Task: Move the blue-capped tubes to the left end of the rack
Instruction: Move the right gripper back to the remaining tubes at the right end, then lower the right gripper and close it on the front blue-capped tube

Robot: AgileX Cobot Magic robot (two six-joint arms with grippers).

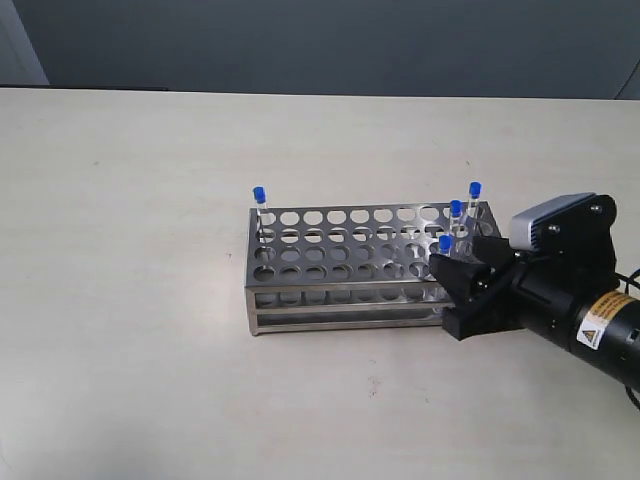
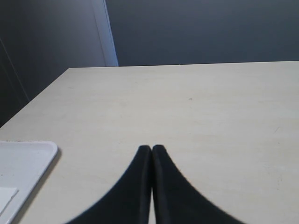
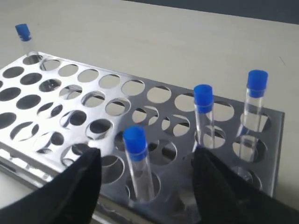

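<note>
R claw (image 3: 147,161) part open, astride one slim clear blue-capped plastic tube (image 3: 136,140), gaps both sides; tube upright in shiny steel hole-punched rack (image 3: 279,133). L claw (image 2: 152,154) pinched shut.

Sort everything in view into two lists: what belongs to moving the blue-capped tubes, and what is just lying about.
Job: rack; one blue-capped tube at its left end; three blue-capped tubes at its right end; right gripper, open either side of the nearest one.
Lying about: white tray on the table; left gripper, shut and idle.
</note>
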